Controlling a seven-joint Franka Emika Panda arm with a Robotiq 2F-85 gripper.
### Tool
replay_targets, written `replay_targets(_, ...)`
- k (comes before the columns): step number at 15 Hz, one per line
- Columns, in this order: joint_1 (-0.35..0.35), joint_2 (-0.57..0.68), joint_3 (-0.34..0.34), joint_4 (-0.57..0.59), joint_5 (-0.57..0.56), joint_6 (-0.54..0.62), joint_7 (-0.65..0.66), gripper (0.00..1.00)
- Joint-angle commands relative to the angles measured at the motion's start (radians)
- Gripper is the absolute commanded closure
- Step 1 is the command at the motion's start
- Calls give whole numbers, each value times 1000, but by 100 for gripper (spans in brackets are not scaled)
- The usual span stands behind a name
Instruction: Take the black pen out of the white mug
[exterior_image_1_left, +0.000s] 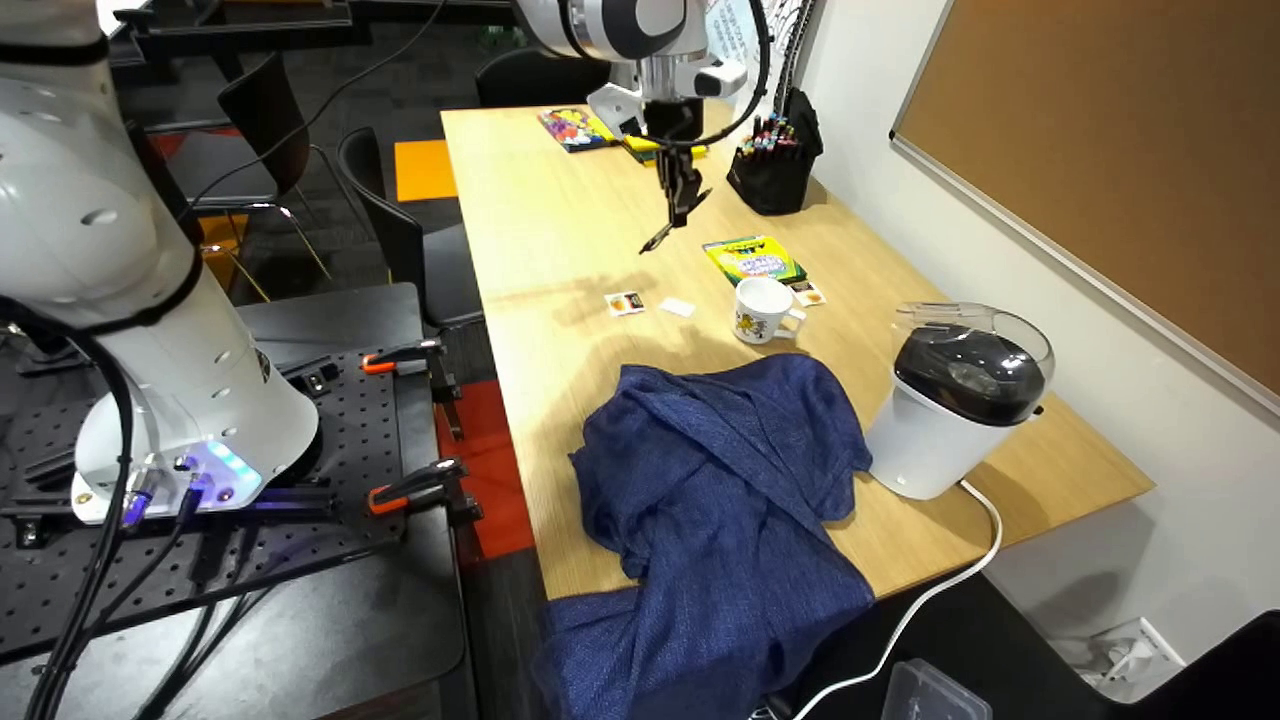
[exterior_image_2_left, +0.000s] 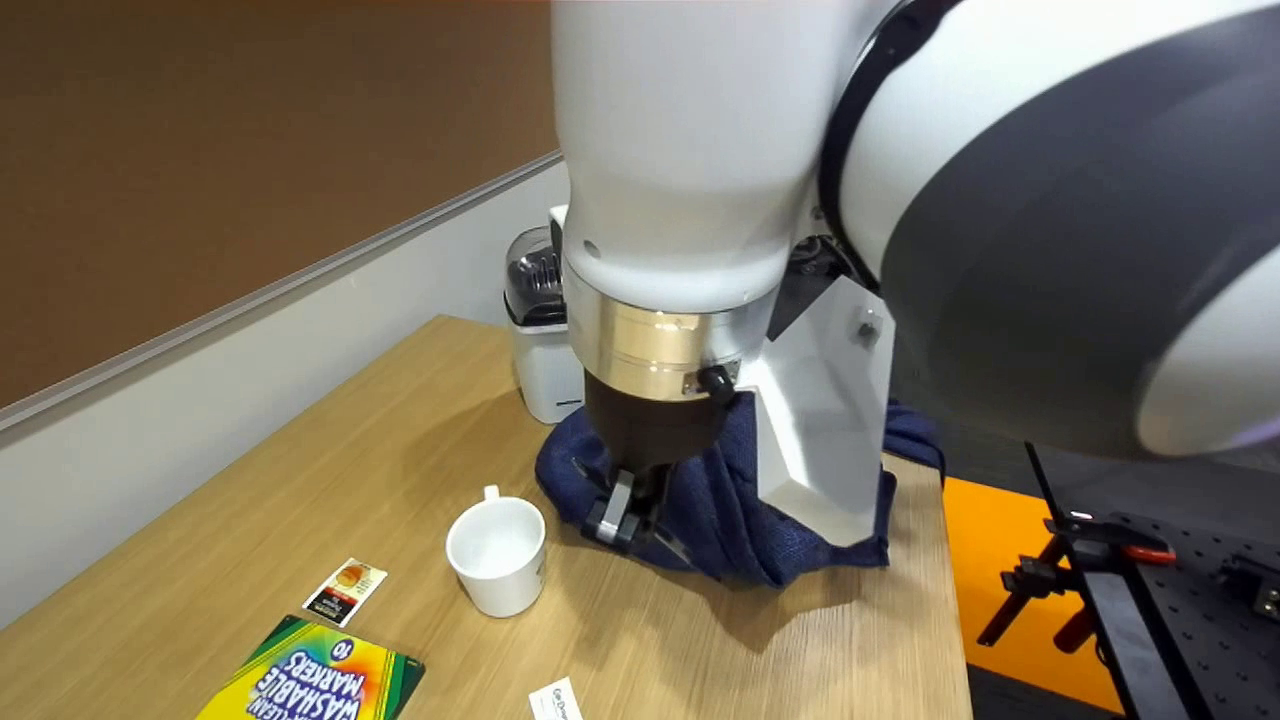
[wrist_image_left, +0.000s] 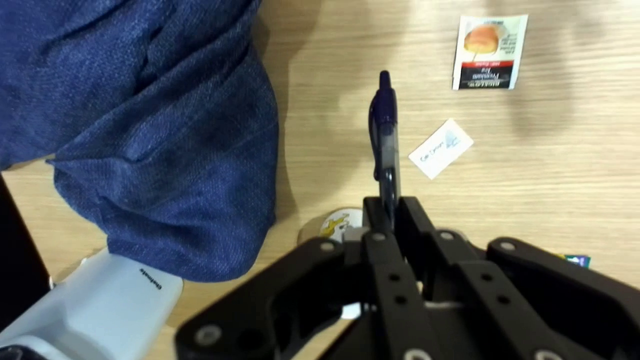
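The black pen (wrist_image_left: 385, 127) is dark with a clear barrel and a clip in the wrist view. My gripper (wrist_image_left: 392, 207) is shut on it partway along, and it sticks out on both sides of the fingers. In an exterior view the gripper (exterior_image_1_left: 682, 205) holds the pen (exterior_image_1_left: 656, 238) tilted in the air above the table. The white mug (exterior_image_1_left: 757, 312) with a yellow drawing stands upright on the table, apart from the pen. Its inside looks empty in an exterior view (exterior_image_2_left: 497, 550). In the wrist view the mug (wrist_image_left: 345, 219) is mostly hidden behind the gripper.
A blue cloth (exterior_image_1_left: 720, 480) lies bunched beside the mug. A white pot with a black top (exterior_image_1_left: 930, 430) stands near the wall. A marker box (exterior_image_1_left: 755, 260), tea packets (wrist_image_left: 489, 52) and a small card (wrist_image_left: 441, 148) lie flat. A black holder (exterior_image_1_left: 770, 180) stands farther back.
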Motion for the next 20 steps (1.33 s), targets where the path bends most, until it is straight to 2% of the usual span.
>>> replay_targets(1,-86,-13,83,-38,99,-42,-99,97)
replay_targets(5,-128,51,111,-40,163,-40,-126,97)
replay_targets(13,-116,205,95,-15,159,-14,-74,97)
replay_targets(18,-113,288,89,-39,172,220,-81,97)
replay_targets(20,-115,320,90,-37,197,276,-93,97)
